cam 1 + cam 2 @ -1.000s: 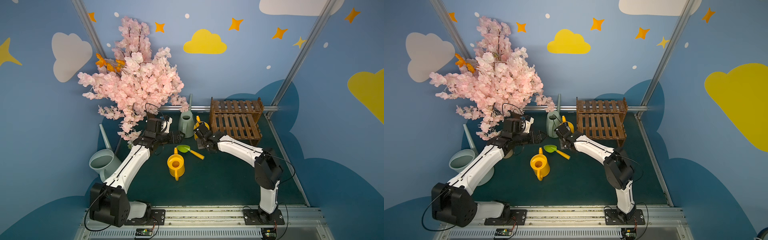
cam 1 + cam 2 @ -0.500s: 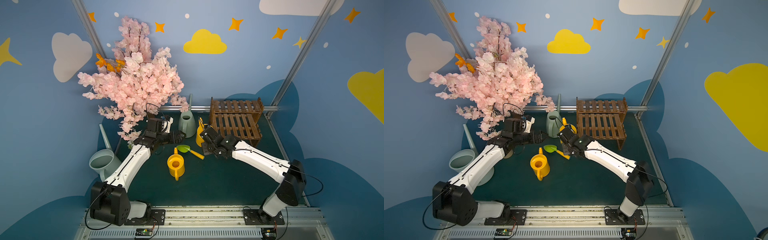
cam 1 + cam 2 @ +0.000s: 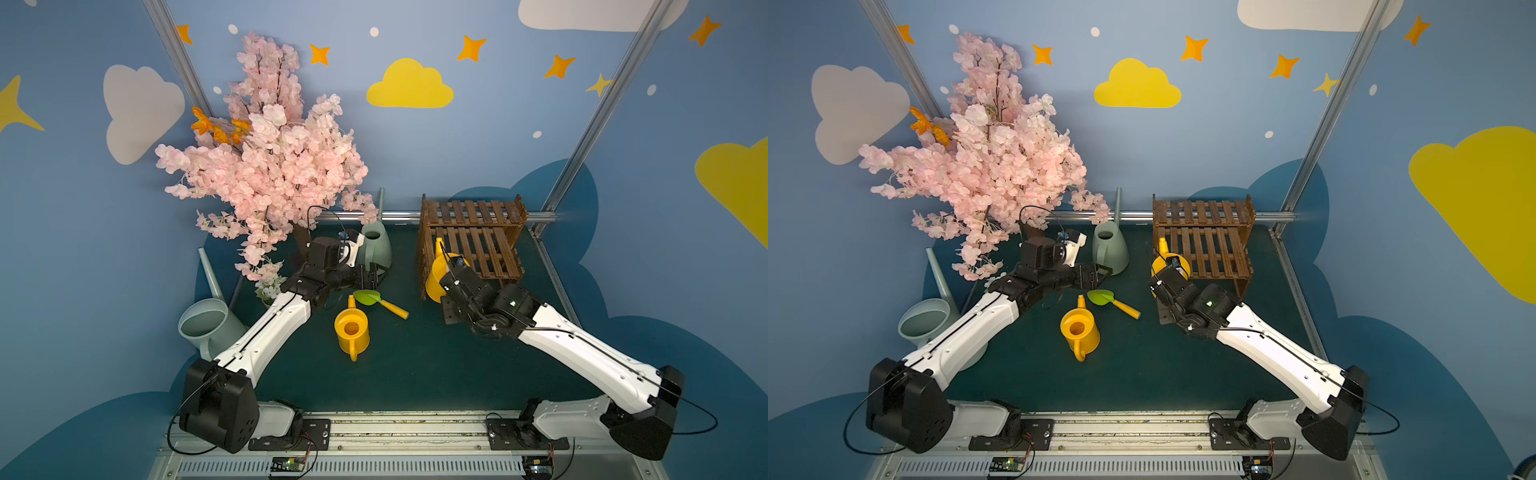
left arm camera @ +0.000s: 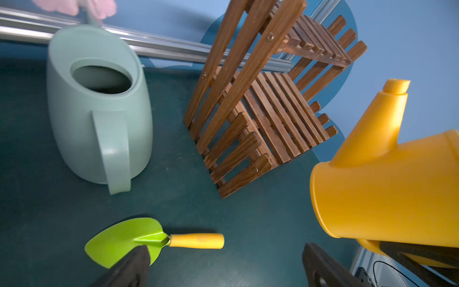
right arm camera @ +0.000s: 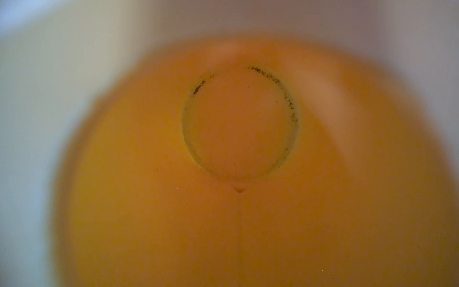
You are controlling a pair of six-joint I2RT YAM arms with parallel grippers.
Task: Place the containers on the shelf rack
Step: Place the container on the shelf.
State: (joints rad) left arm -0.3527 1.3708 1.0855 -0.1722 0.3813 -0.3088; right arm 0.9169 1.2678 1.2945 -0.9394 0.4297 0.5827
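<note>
My right gripper (image 3: 446, 281) is shut on a small yellow watering can (image 3: 434, 272), holding it off the floor by the front left corner of the dark-brown shelf rack (image 3: 473, 232), spout toward the back. Its round base (image 5: 238, 174) fills the right wrist view and hides the jaws there. The rack's two tiers (image 4: 273, 111) are bare. My left gripper (image 4: 228, 263) hangs open and empty over the floor near a pale green-grey can (image 4: 99, 111) at the back. Another yellow can (image 3: 352, 332) stands mid-floor. A larger green-grey can (image 3: 203, 328) sits far left, partly behind my left arm.
A green trowel with a yellow handle (image 3: 368, 297) lies between the left gripper and the floor's yellow can. A pink blossom tree (image 3: 266, 166) and a small pot of white flowers (image 3: 268, 286) crowd the back left. Blue walls and a metal rail (image 3: 399, 215) close the space.
My right arm has swung to the right, carrying the yellow can from beside the back green-grey can to the rack's front left corner. The left arm has shifted a little to the right.
</note>
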